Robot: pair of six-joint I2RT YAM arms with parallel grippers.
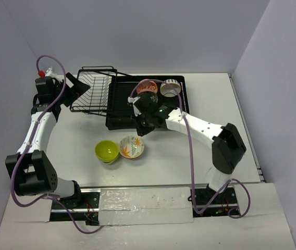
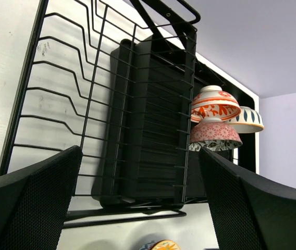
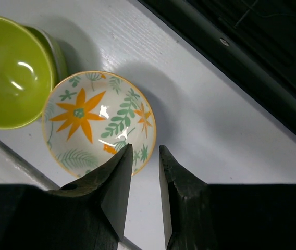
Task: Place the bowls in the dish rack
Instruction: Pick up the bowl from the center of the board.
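A red-orange patterned bowl [image 1: 147,87] and cream bowl [image 1: 170,87] sit in the black slatted dish rack [image 1: 121,112], while the lime green bowl [image 1: 107,151] and leaf-patterned bowl [image 1: 132,147] await loading on the worktop [image 1: 75,151] beside it, right fingers [image 3: 116,177] narrowly parted and empty, left fingers [image 2: 33,203] spread.

Lime green bowl [image 3: 12,78] crowds one side of the leaf bowl [image 3: 98,122]; open table [image 3: 205,140] reaches the dish rack [image 3: 252,62].

Lime bowl [image 1: 107,151], orange-flowered white bowl [image 1: 132,147], black rack [image 1: 120,107].
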